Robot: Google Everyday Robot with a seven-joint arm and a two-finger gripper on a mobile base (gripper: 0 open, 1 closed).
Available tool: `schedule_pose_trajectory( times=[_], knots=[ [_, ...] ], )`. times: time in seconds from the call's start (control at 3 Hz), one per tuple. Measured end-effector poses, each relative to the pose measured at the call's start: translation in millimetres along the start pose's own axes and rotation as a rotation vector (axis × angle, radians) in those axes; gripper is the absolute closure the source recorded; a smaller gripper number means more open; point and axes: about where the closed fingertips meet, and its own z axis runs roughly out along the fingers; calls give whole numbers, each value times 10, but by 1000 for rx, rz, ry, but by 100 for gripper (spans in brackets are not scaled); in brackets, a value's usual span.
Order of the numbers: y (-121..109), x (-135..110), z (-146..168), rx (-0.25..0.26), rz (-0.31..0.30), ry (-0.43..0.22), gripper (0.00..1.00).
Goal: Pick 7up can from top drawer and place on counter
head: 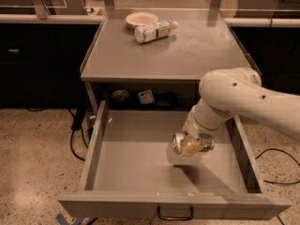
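Dim; gripper (190, 146) holding 7up can (178, 142) shadows top drawer (126, 170).

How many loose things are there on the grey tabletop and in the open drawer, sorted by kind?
Pale round bowl on the grey metal counter: 1
Clear plastic bottle lying beside it: 1
Silvery metal can at the gripper, inside the grey top drawer: 1
Total: 3

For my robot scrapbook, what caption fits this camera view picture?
Robot gripper holds the 7up can inside the open top drawer.
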Motion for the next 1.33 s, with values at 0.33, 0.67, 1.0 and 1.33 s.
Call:
schedule_pose_trajectory(
  times=[0.33, 0.67, 1.0, 1.33],
  knots=[
    [-95, -201, -599, 33, -66, 9, 100],
    [-218, -401, -1168, 70, -121, 19, 100],
    [-346, -613, -1708, 129, -162, 41, 100],
    [-460, -744, -2084, 183, -183, 61, 100]
  ],
)
